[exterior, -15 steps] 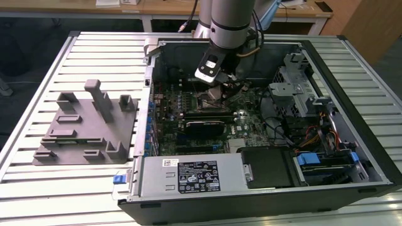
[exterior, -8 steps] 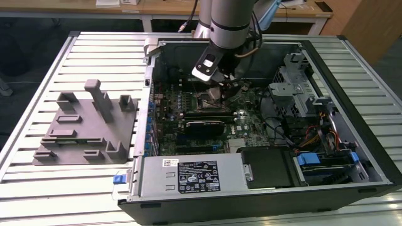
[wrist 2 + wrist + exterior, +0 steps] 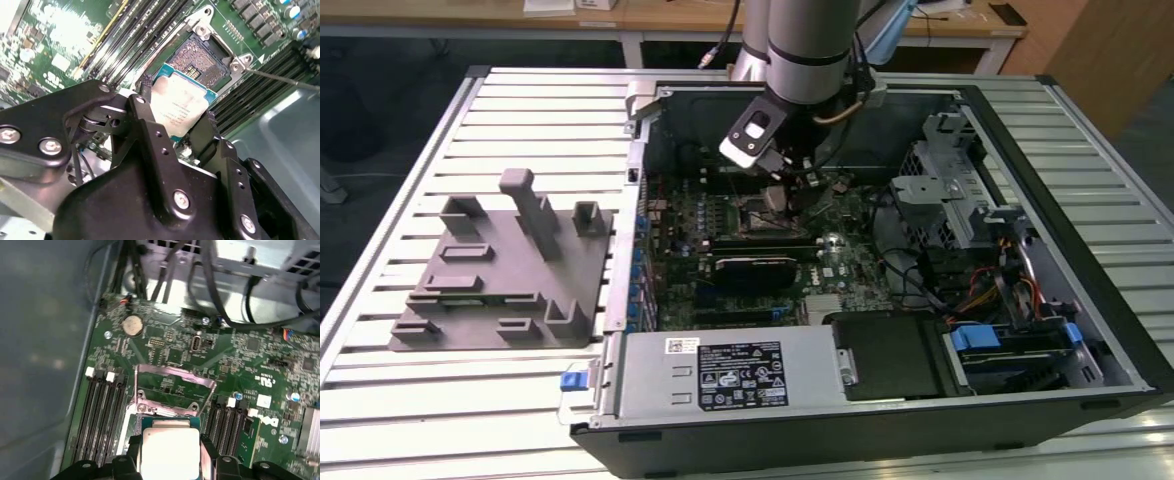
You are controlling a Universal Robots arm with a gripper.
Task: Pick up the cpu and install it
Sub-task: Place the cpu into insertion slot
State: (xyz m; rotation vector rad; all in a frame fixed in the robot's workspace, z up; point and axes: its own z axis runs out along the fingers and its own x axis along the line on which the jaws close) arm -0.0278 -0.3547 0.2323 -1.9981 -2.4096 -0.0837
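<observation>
Second wrist view puts us right over the action: the gripper (image 3: 176, 112) has its 2 black fingers (image 3: 150, 117) clamped on opposite edges of the cpu (image 3: 185, 100), silver lid facing the camera, green rim peeking out around it. Jaws are closed on the chip, no gap showing on either side. Now the relation that matters: the socket (image 3: 207, 60) lies just beyond the far edge of the cpu, straight ahead of the fingertips, with its contact field bare and uncovered. The chip overlaps the socket's near edge and sits a touch skewed against the socket's square outline; whether it touches the frame I cannot tell. First wrist view confirms the line-up: the cpu (image 3: 170, 452) is at the fingertips, the socket's metal load plate (image 3: 172, 385) stands raised and out of the way just past it, and the memory slots (image 3: 102, 410) run along either side. Exterior view shows the arm reaching down into the open computer case (image 3: 1067, 300), the gripper (image 3: 781, 185) low over the motherboard (image 3: 854, 260), and the grey fixture (image 3: 507, 270) well apart on the slatted table (image 3: 400, 400) at the exterior view's left.
</observation>
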